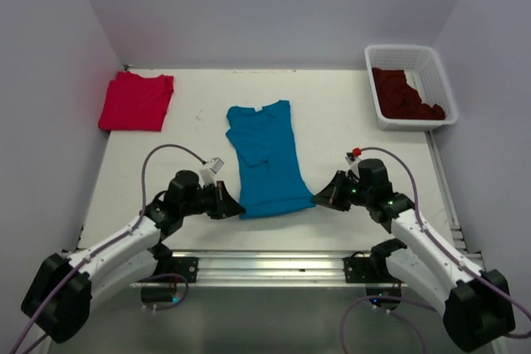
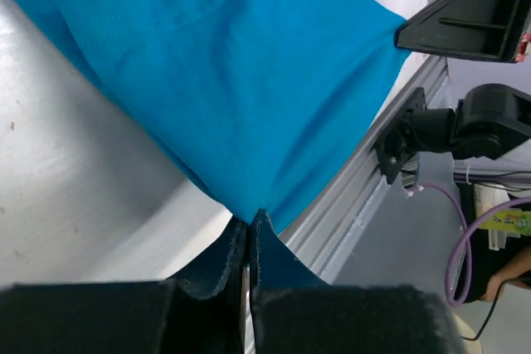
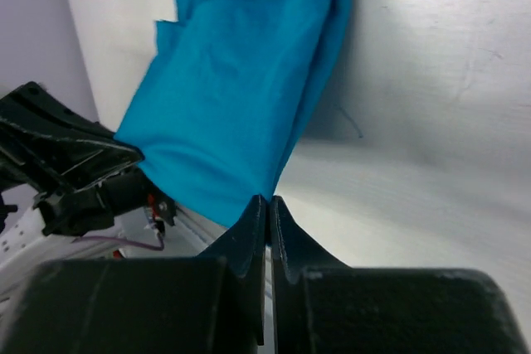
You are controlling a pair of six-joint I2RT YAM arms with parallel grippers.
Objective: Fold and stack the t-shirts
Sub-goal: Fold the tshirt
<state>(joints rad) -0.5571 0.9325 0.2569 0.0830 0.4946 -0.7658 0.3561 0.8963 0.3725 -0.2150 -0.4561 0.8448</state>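
The teal blue t-shirt [image 1: 267, 159] lies lengthwise in the middle of the table, sleeves folded in, hem toward me. My left gripper [image 1: 238, 207] is shut on the hem's left corner [image 2: 249, 209]. My right gripper [image 1: 319, 199] is shut on the hem's right corner [image 3: 267, 191]. The hem is stretched between them and lifted a little off the table. A folded bright red t-shirt [image 1: 135, 101] lies at the far left. Dark maroon t-shirts [image 1: 406, 95] lie crumpled in the basket.
The white lattice basket [image 1: 437, 75] stands at the far right corner. A metal rail [image 1: 274, 264] runs along the near table edge between the arm bases. White walls close in the table on three sides.
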